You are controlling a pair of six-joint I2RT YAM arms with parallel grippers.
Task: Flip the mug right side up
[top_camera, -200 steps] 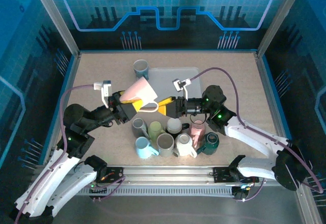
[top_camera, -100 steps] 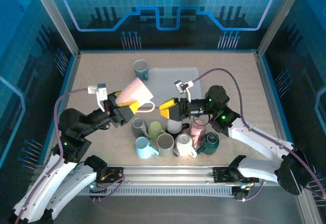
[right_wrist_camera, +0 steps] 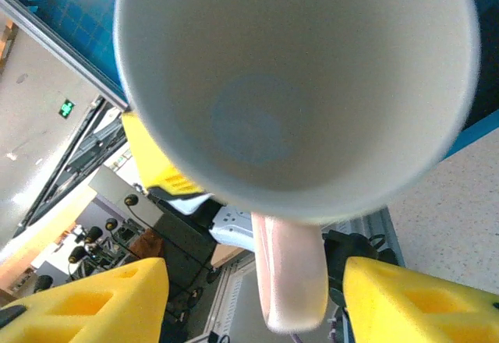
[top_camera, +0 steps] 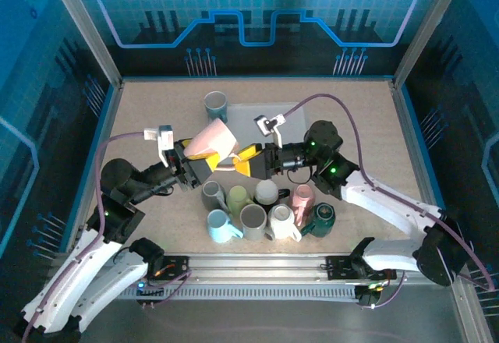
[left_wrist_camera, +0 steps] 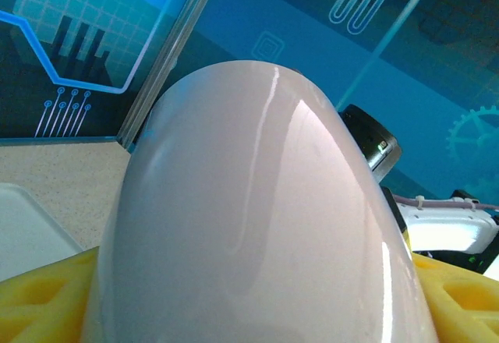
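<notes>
Mug: the pink mug [top_camera: 214, 140] is held off the table [top_camera: 366, 125], tilted, near the front left corner of the tray [top_camera: 292, 113] in the top view. Its mouth faces the right arm.
Left end effector: the left end effector [top_camera: 195, 154] pinches the mug body. In the left wrist view its yellow fingers [left_wrist_camera: 39, 304] sit on either side of the glossy wall.
Right end effector: the right end effector [top_camera: 243, 162] is spread. In the right wrist view the handle [right_wrist_camera: 292, 281] hangs between its two yellow fingers [right_wrist_camera: 86, 296]. I cannot tell whether either one touches it.
Just changed: half a second ago the right arm sat back from the mug with a clear gap. Now it has pushed in again, so its tips bracket the handle. The left arm has also carried the mug slightly back toward the right.
Meaning for the task: this looks like a hand-over lining up. The mug is not yet upright or set down.
Nearby: a cluster of cups [top_camera: 257, 210] stands below, and a blue cup [top_camera: 216, 105] stands behind.
</notes>
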